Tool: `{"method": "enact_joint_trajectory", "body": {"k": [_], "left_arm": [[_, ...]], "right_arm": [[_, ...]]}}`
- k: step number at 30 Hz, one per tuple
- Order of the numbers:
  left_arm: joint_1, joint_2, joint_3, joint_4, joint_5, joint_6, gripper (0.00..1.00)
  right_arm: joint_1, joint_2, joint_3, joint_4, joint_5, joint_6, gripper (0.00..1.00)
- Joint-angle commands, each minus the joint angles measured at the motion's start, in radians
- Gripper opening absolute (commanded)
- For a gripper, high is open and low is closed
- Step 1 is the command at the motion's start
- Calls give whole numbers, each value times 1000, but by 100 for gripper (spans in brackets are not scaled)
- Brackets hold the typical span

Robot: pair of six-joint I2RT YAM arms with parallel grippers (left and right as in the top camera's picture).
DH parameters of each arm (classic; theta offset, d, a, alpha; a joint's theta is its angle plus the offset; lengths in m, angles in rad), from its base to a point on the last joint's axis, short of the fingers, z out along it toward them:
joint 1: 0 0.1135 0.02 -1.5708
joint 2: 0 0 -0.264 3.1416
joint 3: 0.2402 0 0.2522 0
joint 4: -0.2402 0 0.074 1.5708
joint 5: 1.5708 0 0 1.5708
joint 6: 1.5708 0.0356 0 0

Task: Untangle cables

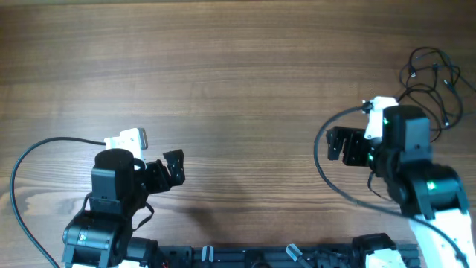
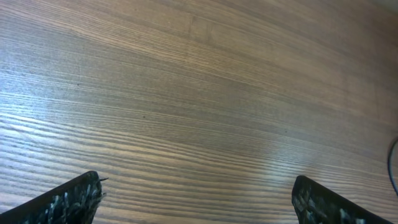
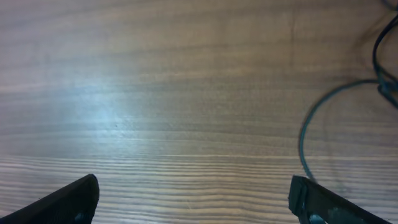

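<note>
Two robot arms hover over a wooden worktop (image 1: 238, 59). The left hand (image 1: 172, 165) and right hand (image 1: 341, 144) are both spread wide and hold nothing, apparently poised for a first grasp. The cables (image 1: 439, 80) lie bunched in a loose tangle at the worktop's far right corner. They sit near the right hand, which looks better placed to reach them.
</note>
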State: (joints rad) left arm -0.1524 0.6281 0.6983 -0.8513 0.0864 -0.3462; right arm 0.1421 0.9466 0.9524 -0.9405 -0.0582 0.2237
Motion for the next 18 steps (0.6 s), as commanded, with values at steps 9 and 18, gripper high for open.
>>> {"method": "enact_joint_trajectory", "body": {"k": [9,18], "left_arm": [[-5,-1,-10,2,-10,-9,100],[-5,-1,-10,2,-10,-9,100]], "right_arm": [[-1,63,-10,26,50,-3,100],[-5,-406,-46,313,36,-261,100]]}}
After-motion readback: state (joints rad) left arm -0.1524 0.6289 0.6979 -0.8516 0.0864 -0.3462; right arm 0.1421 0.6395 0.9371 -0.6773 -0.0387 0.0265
